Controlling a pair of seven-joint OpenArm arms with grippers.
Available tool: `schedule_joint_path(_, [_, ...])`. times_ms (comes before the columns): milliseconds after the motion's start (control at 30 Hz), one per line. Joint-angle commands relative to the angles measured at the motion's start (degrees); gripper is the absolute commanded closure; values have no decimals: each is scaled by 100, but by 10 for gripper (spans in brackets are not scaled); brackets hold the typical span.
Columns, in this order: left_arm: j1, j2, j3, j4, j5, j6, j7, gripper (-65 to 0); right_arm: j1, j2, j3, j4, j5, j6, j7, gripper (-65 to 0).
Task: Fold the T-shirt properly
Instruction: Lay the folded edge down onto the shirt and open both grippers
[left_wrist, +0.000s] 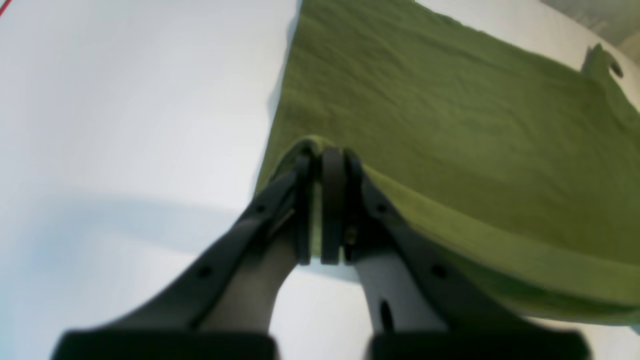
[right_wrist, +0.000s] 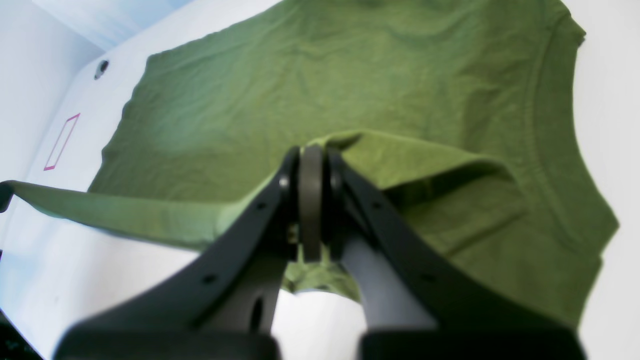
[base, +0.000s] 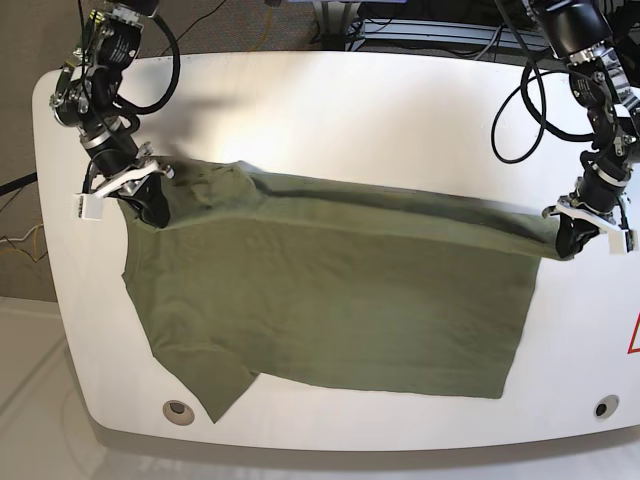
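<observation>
On the left of the base view the right gripper (base: 150, 205) is clamped on the shoulder end of the T-shirt (base: 330, 300), near the collar. In the right wrist view its jaws are pressed together with a lifted flap of green cloth caught between them, and the ribbed neckline lies flat beyond. The grip sits at the shirt's far edge, probably so that this long side can be carried over the body as one straight fold.

Across the middle, the garment lies spread on the white table (base: 330, 110), with its near sleeve hanging toward the table's front rim. The far edge is raised off the surface and stretched taut between the two arms, forming a darker band along the top of the cloth. That tension likely keeps the fold line even.

On the right of the base view the left gripper (base: 578, 238) is closed on the hem corner. The left wrist view shows its jaws pinching a small hump of fabric, the rest of the shirt running away to that view's right. Both pinched corners sit at the same far edge, with the shirt's body lying nearer the table front than either tool
</observation>
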Motion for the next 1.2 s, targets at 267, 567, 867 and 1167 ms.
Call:
schedule_joint_path(267, [-379,-241,-21,-262,-120,58,-94,0,712,325,-47,-680,64,35,88,0])
schedule_joint_path(567, [-486,-405,-30,-724,-106,81,-320,0,1225,432,-6,-1334,1,48,74,0])
schedule_joint_path(867, [-644,-507,72,-994,-24,36,-446,0,1522,475,-29,-1745,-311,53,146,0])
schedule_joint_path(1167, [-962,-559,542,-1326,365,49,-608,0,1627,530,-146,-2192,-430,76,247,0])
